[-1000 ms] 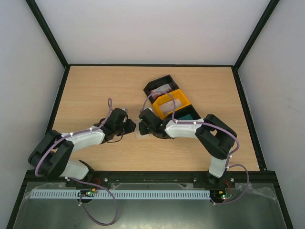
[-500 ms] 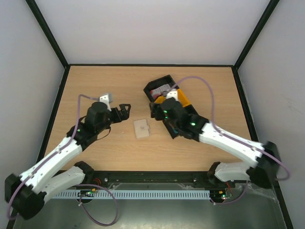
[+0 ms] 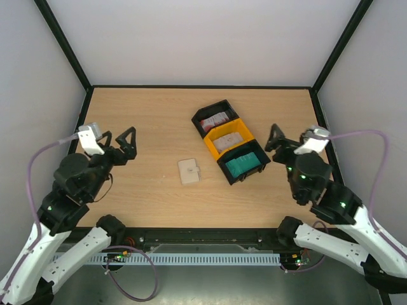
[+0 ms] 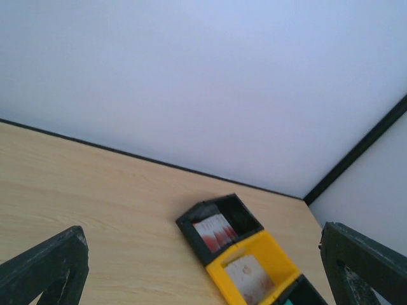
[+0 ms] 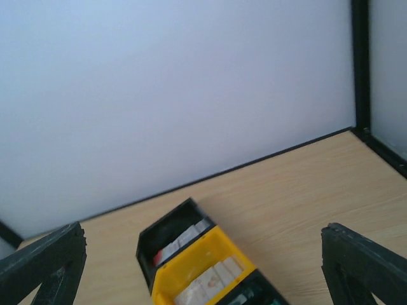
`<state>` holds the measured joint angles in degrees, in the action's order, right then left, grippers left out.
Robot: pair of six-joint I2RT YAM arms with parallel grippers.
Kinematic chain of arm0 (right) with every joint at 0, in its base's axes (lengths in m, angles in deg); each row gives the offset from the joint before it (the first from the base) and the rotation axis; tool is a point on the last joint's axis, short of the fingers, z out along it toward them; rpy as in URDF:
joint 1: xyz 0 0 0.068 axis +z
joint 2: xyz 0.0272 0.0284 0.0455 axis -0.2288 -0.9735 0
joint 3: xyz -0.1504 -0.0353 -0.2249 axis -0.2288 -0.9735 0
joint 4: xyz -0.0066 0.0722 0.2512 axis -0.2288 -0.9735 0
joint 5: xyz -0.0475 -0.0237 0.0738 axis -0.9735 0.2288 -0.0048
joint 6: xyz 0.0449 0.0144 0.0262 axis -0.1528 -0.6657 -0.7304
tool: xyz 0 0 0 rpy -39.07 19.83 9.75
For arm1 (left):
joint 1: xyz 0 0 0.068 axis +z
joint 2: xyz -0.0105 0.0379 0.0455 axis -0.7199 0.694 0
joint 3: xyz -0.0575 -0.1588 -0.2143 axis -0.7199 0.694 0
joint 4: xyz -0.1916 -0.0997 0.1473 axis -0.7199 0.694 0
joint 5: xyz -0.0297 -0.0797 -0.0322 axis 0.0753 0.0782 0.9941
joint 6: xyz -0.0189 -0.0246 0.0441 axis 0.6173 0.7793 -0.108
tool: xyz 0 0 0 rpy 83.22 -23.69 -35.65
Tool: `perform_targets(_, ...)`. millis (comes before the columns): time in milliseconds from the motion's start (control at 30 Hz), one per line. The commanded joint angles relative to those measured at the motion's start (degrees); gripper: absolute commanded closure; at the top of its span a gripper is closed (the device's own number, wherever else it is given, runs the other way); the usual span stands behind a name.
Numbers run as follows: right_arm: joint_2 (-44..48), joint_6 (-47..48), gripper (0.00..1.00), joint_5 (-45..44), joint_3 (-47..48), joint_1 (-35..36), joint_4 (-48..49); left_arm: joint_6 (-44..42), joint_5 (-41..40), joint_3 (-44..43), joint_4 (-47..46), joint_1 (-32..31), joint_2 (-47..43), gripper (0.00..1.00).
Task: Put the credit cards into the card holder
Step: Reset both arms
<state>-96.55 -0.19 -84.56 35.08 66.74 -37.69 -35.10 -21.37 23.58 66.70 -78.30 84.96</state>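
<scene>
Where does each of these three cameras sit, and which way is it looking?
Top external: above and behind the arms, looking down on the table, card holder and three-compartment tray; left gripper and right gripper show, open.
Left wrist: on the left wrist, looking across the table to the back wall; its fingers fill the bottom corners.
Right wrist: on the right wrist, facing that wall too; its fingers show likewise.
Shared: all three see the tray.

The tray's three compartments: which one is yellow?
The middle compartment. The far compartment and near compartment on either side are black.
</scene>
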Motion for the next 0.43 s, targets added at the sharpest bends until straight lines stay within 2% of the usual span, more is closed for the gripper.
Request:
perform_targets(0,5.52,-1.27,0.02,-8.75,1.16,-0.17,-5.51,-2.62,-6.91,-3.63,7.45,0.26,-1.44,0.0)
perform_targets(167,7.81,-1.23,0.02,-9.57,3.34,-0.19,-7.47,-2.08,-8.6,-5.54,10.64,0.26,-3.67,0.0)
perform_targets(400,8.73,-2.28,0.02,-9.0,1.73,-0.19,-8.16,-2.48,-9.43,-4.92,11.26,0.26,-6.64,0.0)
